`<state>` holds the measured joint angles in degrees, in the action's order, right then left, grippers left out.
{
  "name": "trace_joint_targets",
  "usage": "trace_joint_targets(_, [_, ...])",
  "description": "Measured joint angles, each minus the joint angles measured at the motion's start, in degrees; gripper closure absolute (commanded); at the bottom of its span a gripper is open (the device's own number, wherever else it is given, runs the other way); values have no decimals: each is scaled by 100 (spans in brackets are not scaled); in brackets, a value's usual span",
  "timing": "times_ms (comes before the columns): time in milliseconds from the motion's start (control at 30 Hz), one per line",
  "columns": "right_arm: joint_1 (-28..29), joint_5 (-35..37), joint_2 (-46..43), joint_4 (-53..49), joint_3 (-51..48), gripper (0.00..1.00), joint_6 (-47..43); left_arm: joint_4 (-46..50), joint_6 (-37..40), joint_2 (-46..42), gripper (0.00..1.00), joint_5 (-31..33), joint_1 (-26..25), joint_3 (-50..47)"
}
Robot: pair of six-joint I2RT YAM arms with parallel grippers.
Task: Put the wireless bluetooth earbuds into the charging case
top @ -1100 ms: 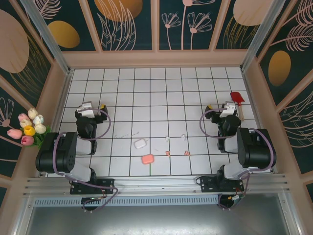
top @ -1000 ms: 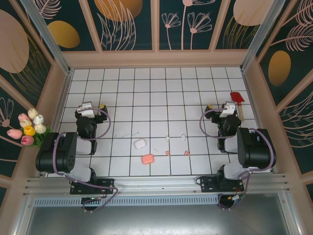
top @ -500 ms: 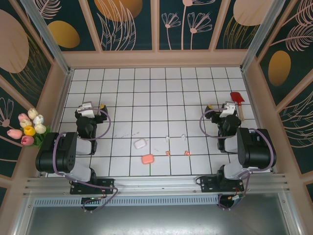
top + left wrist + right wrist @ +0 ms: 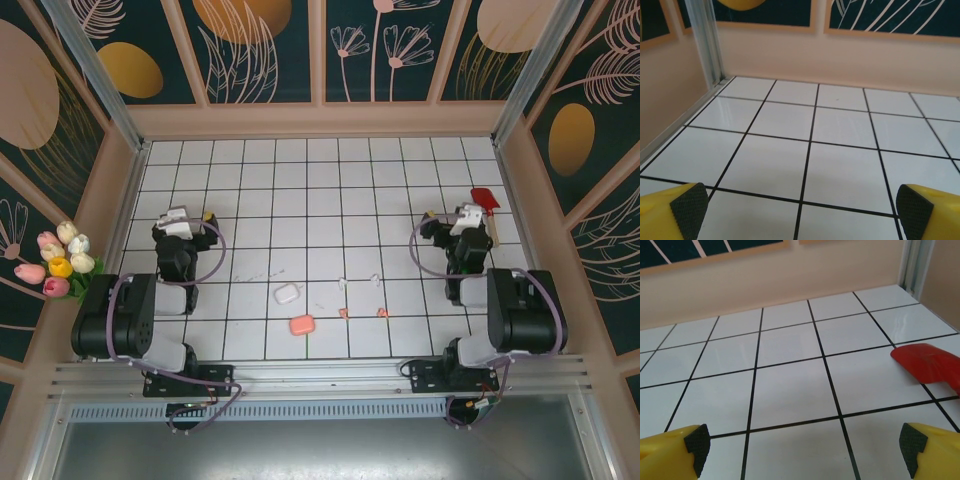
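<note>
**A:** How far have we got with the earbuds?

**B:** Nowhere yet, by our reckoning. One tiny white earbud (image 4: 343, 283) and a second white earbud (image 4: 376, 280) lie loose on the white tiled table (image 4: 320, 180). Just nearer to us lie one salmon-pink earbud (image 4: 343, 313) and a second salmon-pink earbud (image 4: 381, 312). None of them touches a case.

**A:** And the cases?

**B:** The small white rounded charging case (image 4: 287, 294) sits left of the white pair. The salmon-pink rounded charging case (image 4: 302, 325) is just beside it, closer to the arm bases. We cannot tell whether either lid is up; they are too small.

**A:** What are our grippers doing?

**B:** The left gripper (image 4: 800, 205) has its jaws spread wide over bare tile, grasping nothing. The right gripper (image 4: 805, 445) is likewise released and empty, with a flat red spatula (image 4: 927, 362) near it. Both are well apart from the earbuds.

**A:** So what is left?

**B:** All four earbuds need picking up and seating, as we judge it.
</note>
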<state>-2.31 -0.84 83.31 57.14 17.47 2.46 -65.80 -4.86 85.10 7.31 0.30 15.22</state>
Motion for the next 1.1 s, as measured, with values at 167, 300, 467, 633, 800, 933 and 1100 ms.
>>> trace_joint_targets(167, [-2,249,-789,-1860,1126,1,861,1303,-205,-461,6,389,0,964])
trace_joint_targets(300, [-70,109,-905,-3143,1862,1,1486,2116,-723,-946,3,557,0,1314])
trace_joint_targets(467, [413,-256,-907,-4662,2354,7,1720,3440,-1703,-1327,1,444,-9,1768])
trace_joint_targets(633, [1836,-402,-885,-5941,2778,13,1875,4562,-2481,-1381,1,2,-48,2181])
trace_joint_targets(800, [3397,-264,-570,-6780,3117,15,2352,5287,-2979,-1375,1,-549,-107,2306])
trace_joint_targets(933, [4572,-44,138,-7278,3628,15,2771,5622,-3259,-1257,1,-874,-107,2496])
trace_joint_targets(1100, [5591,197,1320,-7724,4572,15,3093,5930,-3445,-1014,1,-984,-107,2817])
